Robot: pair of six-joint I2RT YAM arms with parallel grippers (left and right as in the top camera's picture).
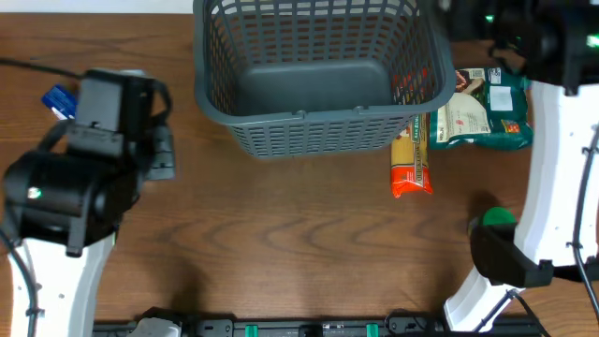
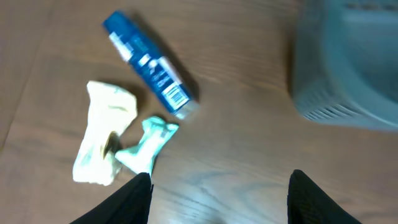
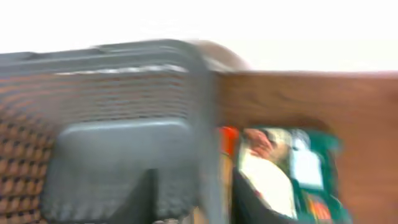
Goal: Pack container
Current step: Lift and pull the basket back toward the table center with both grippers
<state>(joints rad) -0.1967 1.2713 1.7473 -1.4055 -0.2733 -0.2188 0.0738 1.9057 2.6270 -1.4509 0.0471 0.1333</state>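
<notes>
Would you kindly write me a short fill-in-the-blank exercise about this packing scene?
1. The container is ____ inside.
2. In the overhead view, the orange packet lies just ____ of the container.
3. The tube near the two pale wrappers is ____.
4. The left tool is ____, holding nothing.
Missing words: empty, right, blue, open.

Right wrist view is badly smeared: container [image 3: 118, 124] lattice and green packet [image 3: 292, 174] print unreadable. Right gripper [image 3: 194, 193] fingers are cut by the bottom edge, gap unclear. Overhead: left arm [image 1: 84, 178] hides all but a corner of the blue item [image 1: 58, 99]; container's far rim is out of frame.
</notes>
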